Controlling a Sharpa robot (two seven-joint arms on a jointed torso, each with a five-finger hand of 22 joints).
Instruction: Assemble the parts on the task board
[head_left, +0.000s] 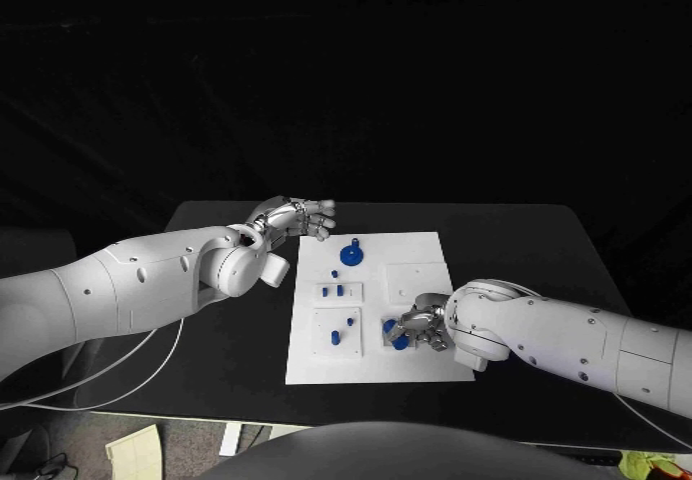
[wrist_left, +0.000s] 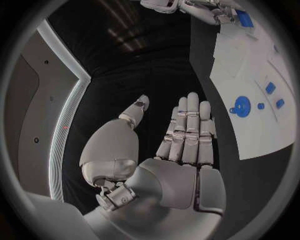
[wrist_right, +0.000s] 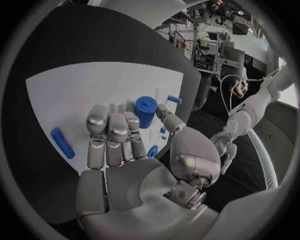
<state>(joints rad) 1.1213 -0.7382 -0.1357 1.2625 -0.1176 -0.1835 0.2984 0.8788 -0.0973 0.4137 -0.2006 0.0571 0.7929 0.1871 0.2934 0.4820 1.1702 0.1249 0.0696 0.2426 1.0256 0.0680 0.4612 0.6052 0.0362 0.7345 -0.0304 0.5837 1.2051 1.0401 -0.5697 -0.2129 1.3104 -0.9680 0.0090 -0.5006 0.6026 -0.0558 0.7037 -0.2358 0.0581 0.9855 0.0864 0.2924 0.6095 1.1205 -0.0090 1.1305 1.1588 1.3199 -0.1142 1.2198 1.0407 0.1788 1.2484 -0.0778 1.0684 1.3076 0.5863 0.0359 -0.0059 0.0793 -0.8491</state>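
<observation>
A white task board lies in the middle of a black table, carrying several small blue parts. In the head view, a round blue part with a small knob sits near the board's far edge, a pair of short blue pegs stands in a raised white block at the board's centre-left, and two more blue pieces sit in a second block nearer the robot. The left wrist view shows the same round part as a flat disc with a ring at one side.

The right hand rests low over the board's near-right area. In the right wrist view its fingers curl down beside an upright blue cylinder that stands just past the fingertips; whether they grip it cannot be told. A long blue bar lies flat on the board to one side of that hand, and a smaller blue piece lies farther off.

The left hand hovers above the table just off the board's far-left corner, holding nothing. The left wrist view shows its fingers straight and held together, the thumb apart, over bare black tabletop.

Thin pale cables trail across the table's left edge beneath the left arm.
</observation>
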